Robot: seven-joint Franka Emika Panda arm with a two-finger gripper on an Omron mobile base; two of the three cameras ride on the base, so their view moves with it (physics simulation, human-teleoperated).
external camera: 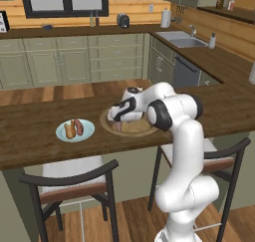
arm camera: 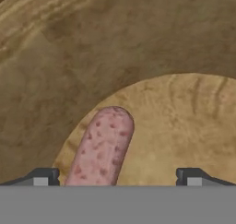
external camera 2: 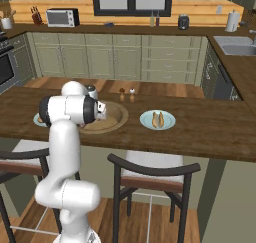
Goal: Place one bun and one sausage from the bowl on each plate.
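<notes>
Here the end effector point(arm camera: 117, 177) is down inside the bowl point(external camera: 107, 122), jaws spread wide and gripping nothing, its two dark fingertips point(arm camera: 44, 176) standing well apart at the bottom of the hand view. A pink speckled sausage point(arm camera: 102, 147) lies on the bowl's flat floor between them, much closer to the left tip, its rounded end pointing away from the hand.

The main risk, as I judge it, is that off-centre lie: if the jaws shut as they stand, the nearer finger would meet the sausage first and could shove or roll it across the smooth wood instead of pinching it. Its round body may also slip out on the lift. Coming down too far would press the tips into the bowl floor.

The bowl sits on the worktop point(external camera: 30, 136) close to its near edge, so a hard sideways push could nudge it toward the stools. On lifting, the raised rim must be cleared. One plate point(external camera: 88, 131) lies beside the bowl, also by the near edge, already carrying a bun and a sausage; the other plate point(external camera 2: 36, 119) shows right of the bowl in the right base view, unhidden, holding only a bun. Bare worktop lies between bowl and plates, so travel room is ample above rim height.
</notes>
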